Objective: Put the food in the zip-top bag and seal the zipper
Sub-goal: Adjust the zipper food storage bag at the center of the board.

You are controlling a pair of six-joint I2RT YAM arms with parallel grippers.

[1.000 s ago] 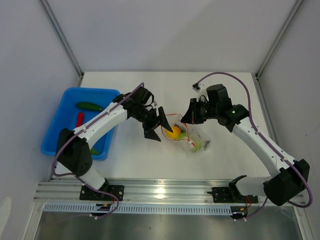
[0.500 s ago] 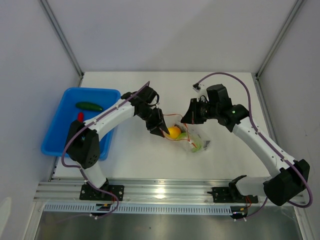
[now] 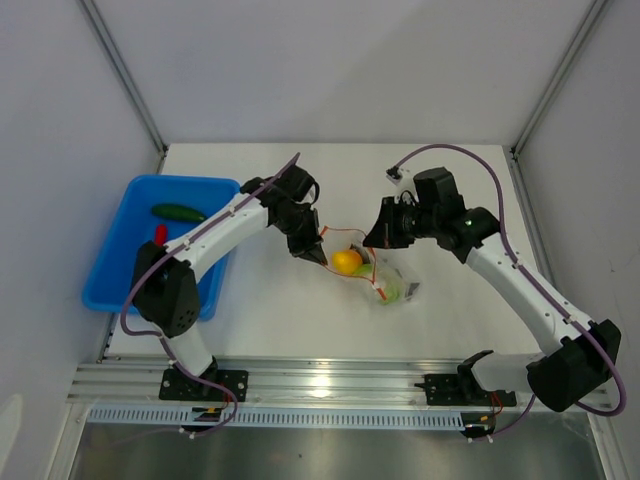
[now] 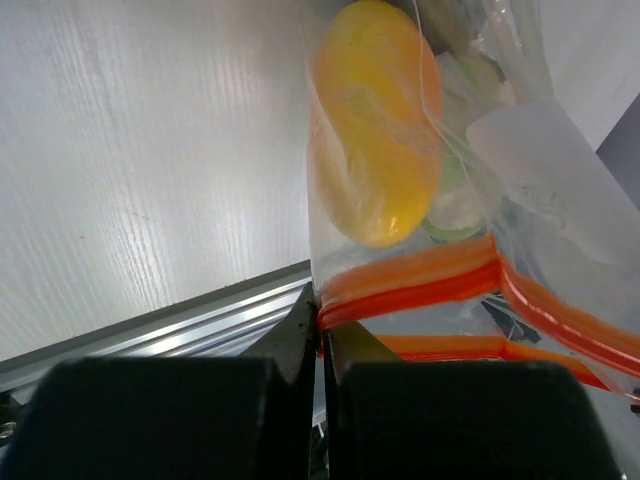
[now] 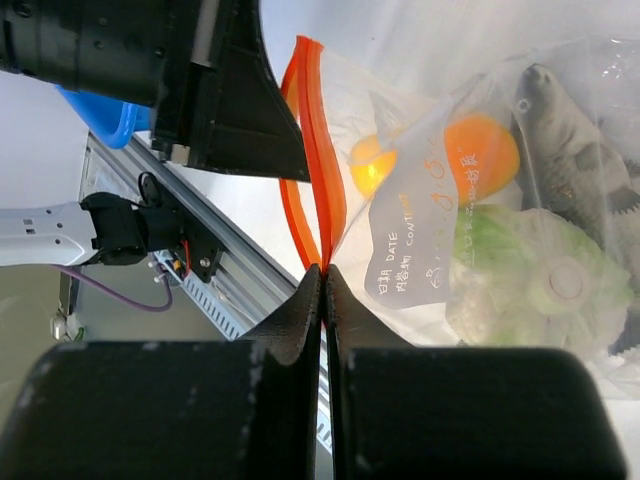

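Note:
The clear zip-top bag (image 3: 385, 280) hangs between my two grippers over the middle of the table. Inside it are an orange-yellow piece (image 3: 346, 262) (image 4: 375, 120) and a white-green leafy vegetable (image 5: 530, 270). My left gripper (image 3: 314, 250) (image 4: 322, 318) is shut on the left end of the orange-red zipper (image 4: 420, 285). My right gripper (image 3: 372, 240) (image 5: 325, 270) is shut on the zipper's back strip, partway along it. Between the grips the two strips stand wide apart. A dark green cucumber (image 3: 179, 212) and a red chili (image 3: 160, 233) lie in the blue tray.
The blue tray (image 3: 115, 265) sits at the table's left edge, under the left arm. Both arms reach toward the table's centre. An aluminium rail (image 3: 330, 380) runs along the near edge. White walls enclose the back and sides.
My left gripper has closed from wide open onto the left end of the zipper, shifting slightly down and left. The right gripper has kept its hold.

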